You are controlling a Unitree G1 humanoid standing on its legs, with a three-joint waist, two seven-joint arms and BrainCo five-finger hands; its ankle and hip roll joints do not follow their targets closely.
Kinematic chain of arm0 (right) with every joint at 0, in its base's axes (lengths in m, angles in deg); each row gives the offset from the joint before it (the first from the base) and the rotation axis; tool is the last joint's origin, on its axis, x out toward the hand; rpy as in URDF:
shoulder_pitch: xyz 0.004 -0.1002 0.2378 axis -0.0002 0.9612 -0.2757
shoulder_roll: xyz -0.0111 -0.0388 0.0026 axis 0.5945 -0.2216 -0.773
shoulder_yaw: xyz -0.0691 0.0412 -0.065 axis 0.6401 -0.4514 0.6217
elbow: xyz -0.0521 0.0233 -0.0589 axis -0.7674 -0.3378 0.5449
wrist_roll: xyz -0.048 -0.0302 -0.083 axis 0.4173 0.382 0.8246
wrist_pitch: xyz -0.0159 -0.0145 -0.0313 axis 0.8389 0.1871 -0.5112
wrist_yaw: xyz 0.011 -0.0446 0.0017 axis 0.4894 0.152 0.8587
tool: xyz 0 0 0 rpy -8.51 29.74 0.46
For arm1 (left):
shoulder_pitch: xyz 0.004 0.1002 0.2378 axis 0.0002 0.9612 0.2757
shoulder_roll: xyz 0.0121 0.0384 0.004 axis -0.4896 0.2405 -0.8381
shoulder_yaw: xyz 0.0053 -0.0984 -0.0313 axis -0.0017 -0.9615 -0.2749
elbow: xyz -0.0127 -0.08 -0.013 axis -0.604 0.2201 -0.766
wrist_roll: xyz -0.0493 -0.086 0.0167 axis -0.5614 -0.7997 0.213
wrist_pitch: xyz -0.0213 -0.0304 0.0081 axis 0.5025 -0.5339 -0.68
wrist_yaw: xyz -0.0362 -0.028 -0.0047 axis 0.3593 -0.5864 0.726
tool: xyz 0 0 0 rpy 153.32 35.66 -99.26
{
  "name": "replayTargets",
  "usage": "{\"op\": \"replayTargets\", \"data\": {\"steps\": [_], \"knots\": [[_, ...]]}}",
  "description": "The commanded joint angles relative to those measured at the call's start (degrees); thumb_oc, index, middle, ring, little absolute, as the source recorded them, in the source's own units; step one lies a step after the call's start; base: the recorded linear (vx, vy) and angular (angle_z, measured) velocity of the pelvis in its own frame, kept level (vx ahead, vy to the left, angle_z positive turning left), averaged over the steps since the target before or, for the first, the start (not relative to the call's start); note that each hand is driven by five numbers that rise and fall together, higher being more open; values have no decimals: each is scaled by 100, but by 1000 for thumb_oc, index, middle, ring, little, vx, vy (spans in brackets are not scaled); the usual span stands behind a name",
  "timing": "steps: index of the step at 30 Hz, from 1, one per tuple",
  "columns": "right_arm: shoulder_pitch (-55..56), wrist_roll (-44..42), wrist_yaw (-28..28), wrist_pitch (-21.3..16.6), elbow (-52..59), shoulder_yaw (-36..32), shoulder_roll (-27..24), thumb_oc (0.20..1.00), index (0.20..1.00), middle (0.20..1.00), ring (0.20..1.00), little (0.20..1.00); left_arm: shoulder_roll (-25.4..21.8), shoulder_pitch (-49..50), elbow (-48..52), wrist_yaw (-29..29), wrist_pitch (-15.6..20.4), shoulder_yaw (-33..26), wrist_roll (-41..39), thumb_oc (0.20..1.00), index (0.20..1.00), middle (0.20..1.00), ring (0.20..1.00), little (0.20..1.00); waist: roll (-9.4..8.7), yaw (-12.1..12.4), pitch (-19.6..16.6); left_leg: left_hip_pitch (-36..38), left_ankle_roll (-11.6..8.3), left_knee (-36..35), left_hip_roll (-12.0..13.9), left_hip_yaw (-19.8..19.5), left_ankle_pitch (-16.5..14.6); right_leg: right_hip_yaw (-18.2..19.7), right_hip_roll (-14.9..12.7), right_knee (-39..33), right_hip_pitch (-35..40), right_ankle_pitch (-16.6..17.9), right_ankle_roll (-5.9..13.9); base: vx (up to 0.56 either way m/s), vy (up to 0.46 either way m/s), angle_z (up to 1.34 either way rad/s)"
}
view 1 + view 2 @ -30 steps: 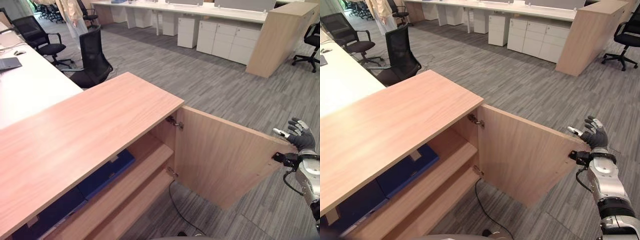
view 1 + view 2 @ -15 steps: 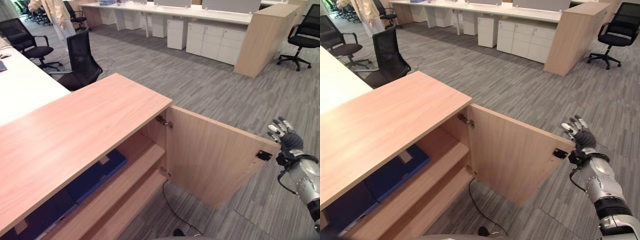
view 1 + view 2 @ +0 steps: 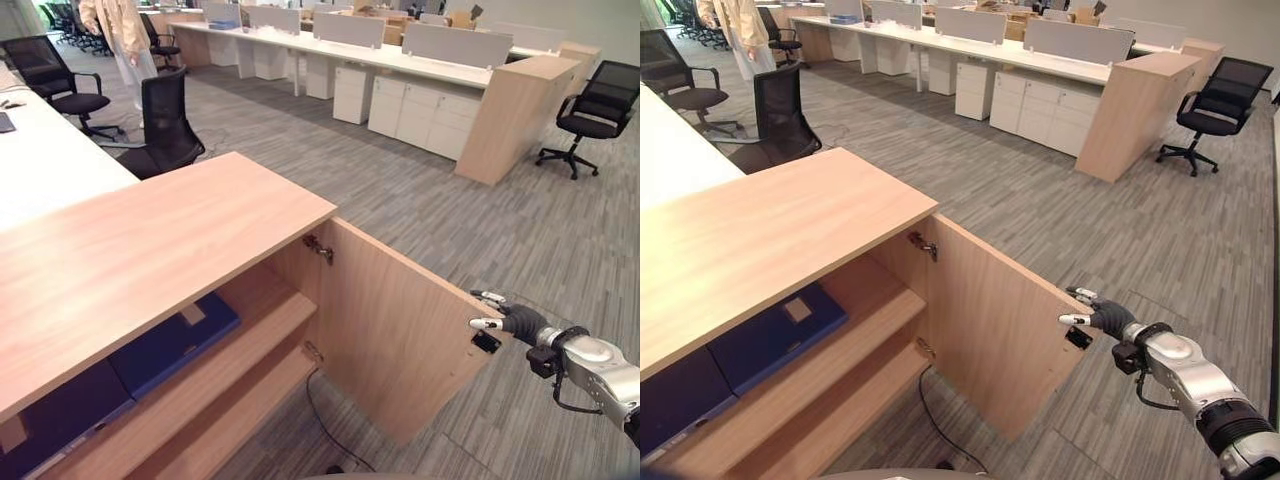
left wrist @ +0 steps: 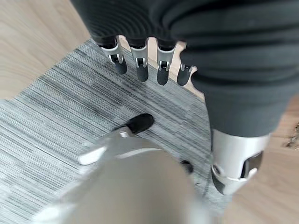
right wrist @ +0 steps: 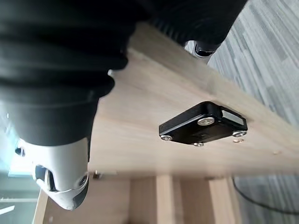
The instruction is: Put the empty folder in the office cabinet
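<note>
The wooden office cabinet (image 3: 150,250) stands before me with its door (image 3: 390,340) swung wide. On its upper shelf lie a blue folder (image 3: 170,340) and a darker one (image 3: 50,415) beside it. My right hand (image 3: 512,322) is at the door's free edge, by the black latch (image 3: 487,341), fingers straight and pointing at the wood. In the right wrist view its thumb (image 5: 60,182) lies against the door's inner face near the latch (image 5: 203,128). My left hand (image 4: 140,60) hangs over the grey carpet with relaxed fingers (image 4: 138,70) and holds nothing.
A white desk (image 3: 50,170) runs along the left with black office chairs (image 3: 170,120) beside it. A person (image 3: 120,30) stands at the far back left. White drawer units (image 3: 420,115), a wooden partition (image 3: 510,120) and another chair (image 3: 585,115) stand across the carpet.
The camera has shifted. My right hand has dropped from upright beyond the door's edge and turned, its fingers now pointing sideways at the edge by the latch.
</note>
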Motion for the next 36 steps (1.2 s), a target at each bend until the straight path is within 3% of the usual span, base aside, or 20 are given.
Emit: {"op": "replayTargets", "data": {"steps": [1, 4, 14, 20, 27, 33, 34, 35, 36], "knots": [[171, 253, 599, 412, 368, 1372, 1063, 1000, 1000, 1000, 1000, 1000, -163, -226, 96, -19, 136, 120, 23, 1000, 1000, 1000, 1000, 1000, -71, 498, 279, 107, 61, 74, -458, 88, -66, -25, -257, 122, 439, -559, 286, -5, 17, 4], [236, 0, 624, 440, 603, 1603, 1229, 1000, 1000, 1000, 1000, 1000, -110, -149, 132, -36, 178, 157, -33, 1000, 1000, 1000, 1000, 1000, -73, 567, 312, 87, 60, 74, -463, 44, -50, -66, -266, 95, 456, -560, 276, -8, 14, 7], [341, -603, 146, 239, 237, 1756, 2623, 1000, 1000, 1000, 1000, 1000, 65, -21, 136, -230, 179, 124, -235, 1000, 1000, 1000, 1000, 1000, -131, 759, 368, 31, 37, 74, -425, -119, 26, -228, -235, 41, 503, -604, 177, -10, -13, 12], [129, -924, 56, 219, 259, 1996, 3130, 1000, 1000, 1000, 1000, 1000, 23, -23, 64, -308, 144, 36, -351, 1000, 1000, 1000, 1000, 1000, -219, 886, 414, -58, -5, 74, -360, -277, 107, -403, -209, 27, 488, -635, 126, -18, -51, 40], [-197, -1984, -12, 112, 524, 2288, 3880, 1000, 1000, 1000, 1000, 1000, 17, 129, -59, -369, 91, -148, -639, 1000, 1000, 1000, 1000, 1000, -375, 1189, 553, -244, -83, 74, -276, -819, 303, -822, -133, 97, 469, -754, 21, -13, -91, 71], [-32, -2300, -121, 119, 248, 2161, 4038, 1000, 1000, 1000, 1000, 1000, -36, 119, -136, -393, 58, -212, -749, 1000, 1000, 1000, 1000, 1000, -446, 1365, 636, -381, -187, 74, -183, -1236, 443, -1197, -53, 158, 497, -878, -23, -9, -138, 48], [-1, -2616, -470, 68, 1091, 1989, 3917, 1000, 1000, 1000, 1000, 1000, -71, -273, 1188, -413, -109, 211, -857, 1000, 1000, 1000, 1000, 1000, -389, 1427, 722, -419, -179, 102, -140, -1278, 471, -1285, -17, 179, 513, -907, -39, -31, -120, 42], [205, -2541, -394, 436, 804, 2063, 4092, 1000, 1000, 1000, 1000, 1000, 186, -234, 998, -401, -26, 412, -922, 1000, 1000, 1000, 1000, 1000, -400, 1476, 782, -453, -206, 147, -130, -1377, 501, -1367, -6, 190, 532, -936, -69, -67, -174, 23], [231, -2645, -342, 304, 356, 2033, 4057, 1000, 1000, 1000, 1000, 1000, 374, -162, 626, -491, -13, 216, -1123, 1000, 1000, 1000, 1000, 1000, -415, 1494, 812, -570, -255, 195, -169, -1550, 549, -1537, -16, 203, 505, -969, -67, -77, -128, 39]]}}
